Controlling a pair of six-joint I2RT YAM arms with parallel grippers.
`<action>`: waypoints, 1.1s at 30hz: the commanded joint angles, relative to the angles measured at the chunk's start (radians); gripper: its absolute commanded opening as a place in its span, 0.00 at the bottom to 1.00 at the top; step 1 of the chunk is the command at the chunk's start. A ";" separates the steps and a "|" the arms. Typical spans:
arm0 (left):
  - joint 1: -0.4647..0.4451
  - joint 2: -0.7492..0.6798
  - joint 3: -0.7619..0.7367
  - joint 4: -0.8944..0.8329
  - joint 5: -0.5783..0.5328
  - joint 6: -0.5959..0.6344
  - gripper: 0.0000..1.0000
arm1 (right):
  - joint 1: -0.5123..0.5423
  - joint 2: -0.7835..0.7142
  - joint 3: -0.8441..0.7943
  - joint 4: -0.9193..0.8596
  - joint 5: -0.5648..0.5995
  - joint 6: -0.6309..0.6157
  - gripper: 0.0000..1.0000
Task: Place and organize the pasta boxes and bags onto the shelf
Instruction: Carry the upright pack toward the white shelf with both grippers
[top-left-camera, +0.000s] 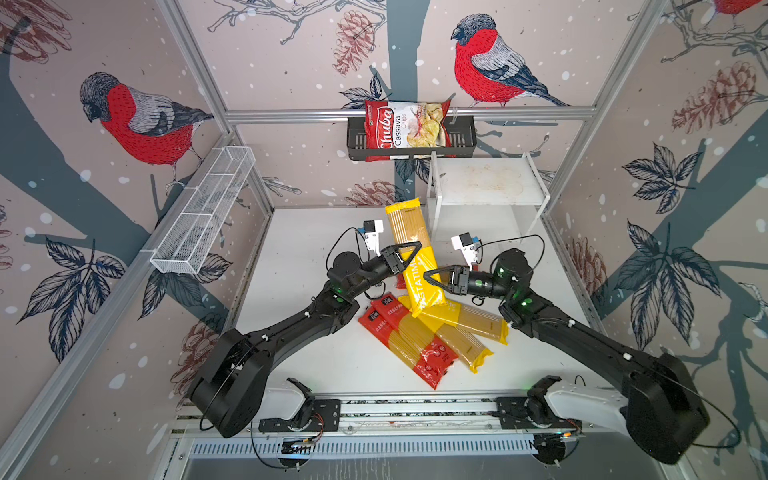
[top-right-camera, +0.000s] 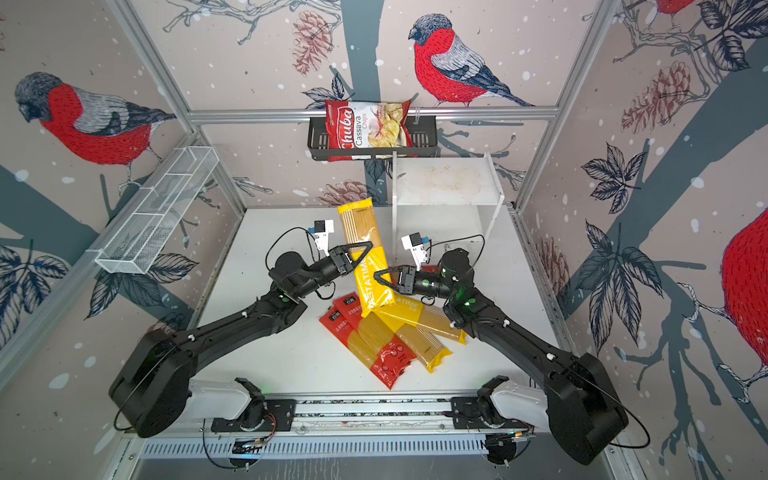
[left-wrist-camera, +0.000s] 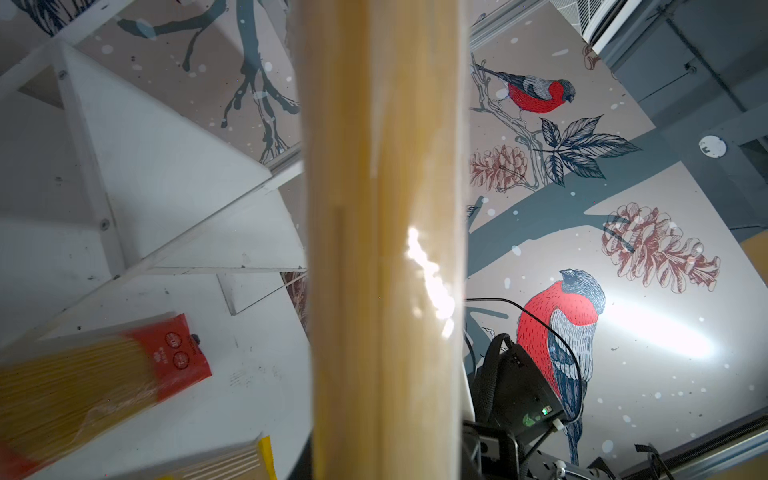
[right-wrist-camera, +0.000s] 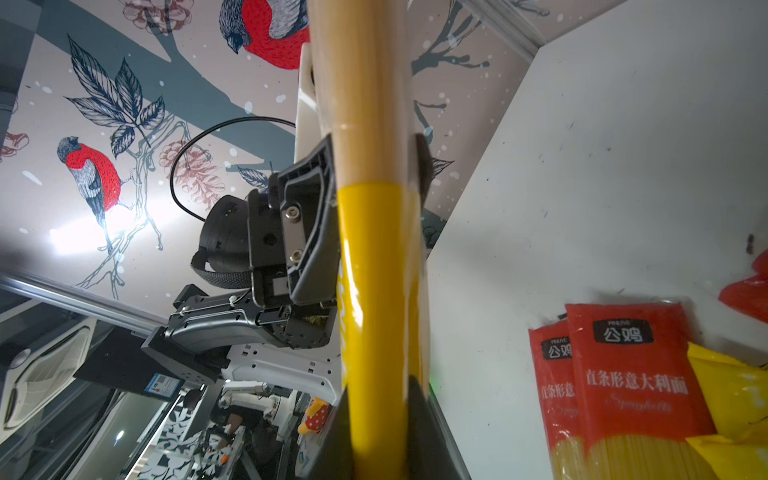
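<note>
You are holding one long, flat yellow pack (top-left-camera: 422, 286) between both arms. It is hanging clear of the table (top-left-camera: 307, 357) and tilting, with its glossy yellow plastic end low over the pile. Its tan, strand-lined end is pointing toward the back wall, just beside the shelf (top-left-camera: 490, 204). Your left gripper (top-left-camera: 417, 248) is clamping it where tan is meeting yellow, and the right wrist view is showing its black fingers (right-wrist-camera: 316, 187) pressing either side. Your right gripper (top-left-camera: 427, 276) is gripping the yellow end lower down, its fingers sitting against both broad faces. Part of the lettering, "STATIM", is showing on the film.

The other packs are lying in a loose, overlapping heap on the table between the arms, in front of the shelf. Two red packs (top-left-camera: 409, 338) are showing straight spaghetti through their clear middles, and two more yellow packs (top-left-camera: 469, 326) are crossing them.

The shelf is standing at the back right, with flat white boards on thin white legs, and its top board is carrying faint brownish stains. The table is looking matte white and lightly scuffed. Wallpaper of red-breasted birds, pine cones and leaves is covering the walls behind a silver metal frame. A black perforated basket (top-left-camera: 461, 137) is holding a chips bag (top-left-camera: 405, 129), and a white wire basket (top-left-camera: 203, 212) is hanging on the left wall.
</note>
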 joint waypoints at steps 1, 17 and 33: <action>-0.001 0.020 0.073 0.026 -0.006 0.059 0.10 | 0.002 -0.019 -0.012 0.113 -0.007 0.009 0.33; 0.003 0.274 0.519 -0.102 0.036 -0.069 0.03 | -0.073 -0.134 -0.074 0.146 0.083 0.052 0.59; -0.037 0.393 0.673 -0.143 0.019 -0.080 0.14 | -0.176 -0.128 -0.095 0.380 0.241 0.289 0.20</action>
